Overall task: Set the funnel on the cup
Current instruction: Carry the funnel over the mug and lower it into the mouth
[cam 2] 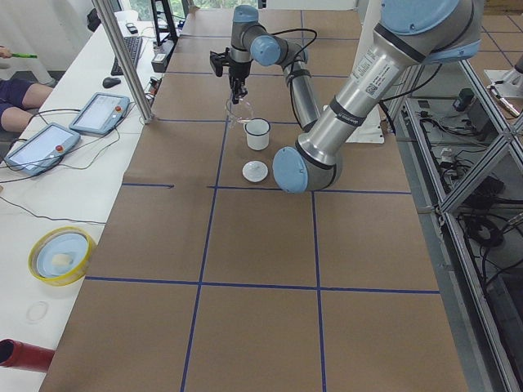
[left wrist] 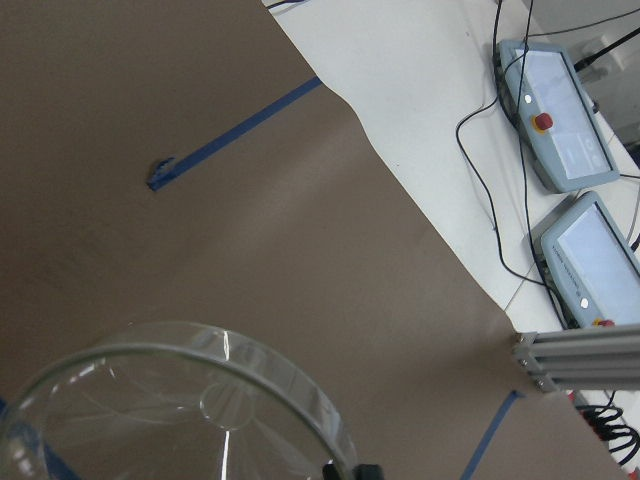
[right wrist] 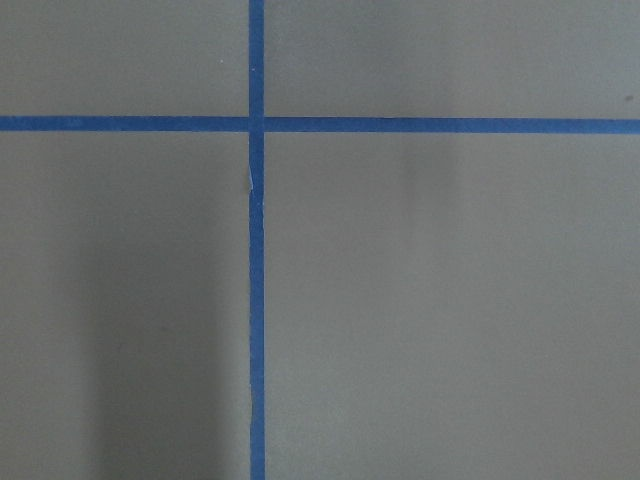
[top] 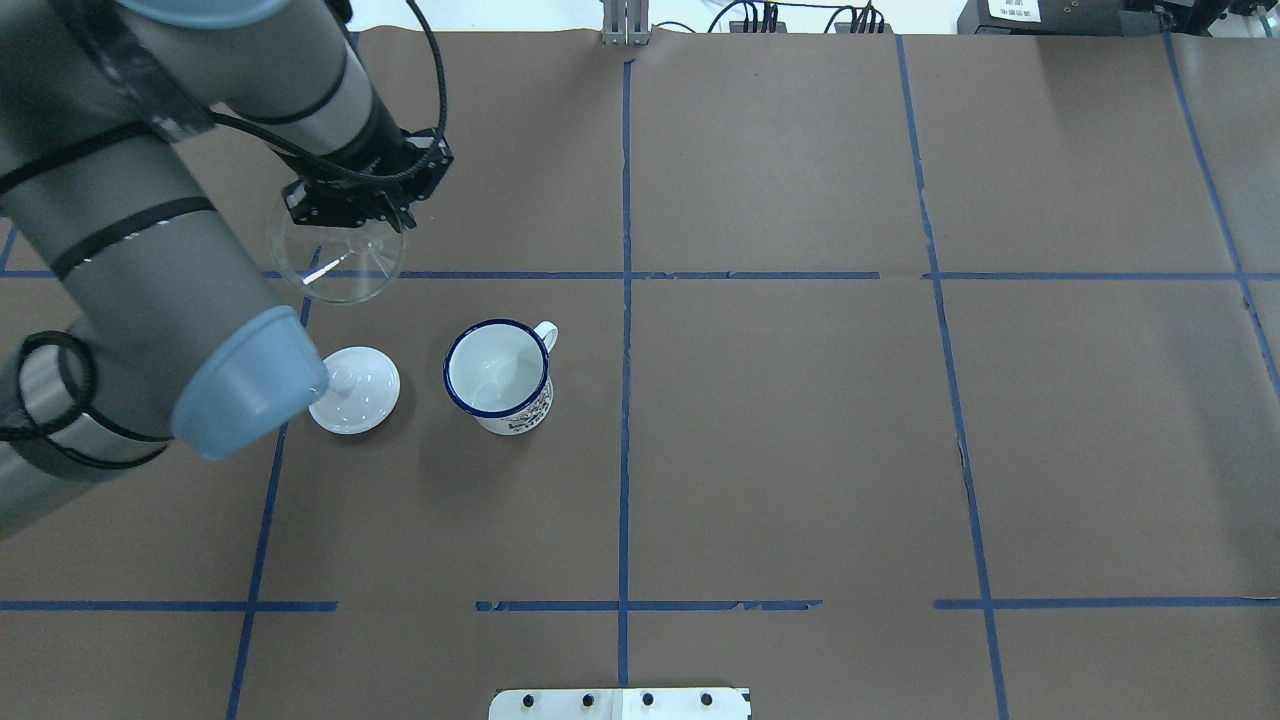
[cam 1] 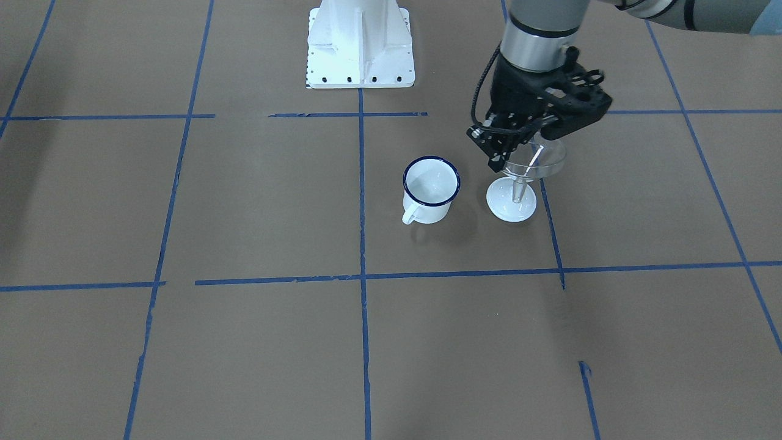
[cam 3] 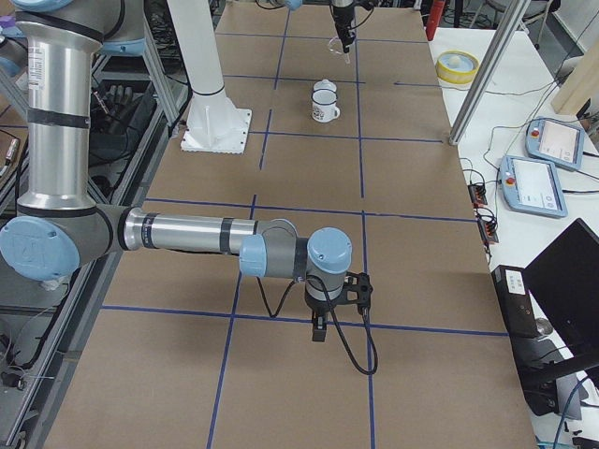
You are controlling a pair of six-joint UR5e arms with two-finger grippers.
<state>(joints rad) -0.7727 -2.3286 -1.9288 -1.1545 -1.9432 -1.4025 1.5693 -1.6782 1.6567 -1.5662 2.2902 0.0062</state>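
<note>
My left gripper is shut on the rim of the clear plastic funnel and holds it in the air, spout down. In the overhead view the gripper grips the far edge of the funnel. The funnel's rim fills the bottom of the left wrist view. The white mug with a dark blue rim stands upright and empty on the table, to the side of the funnel. My right gripper shows only in the exterior right view, low over the table and far from the mug; it is open.
A round white knobbed lid lies on the table beside the mug, below the funnel; it also shows in the overhead view. The white arm base stands behind. Operator tablets lie past the table's edge.
</note>
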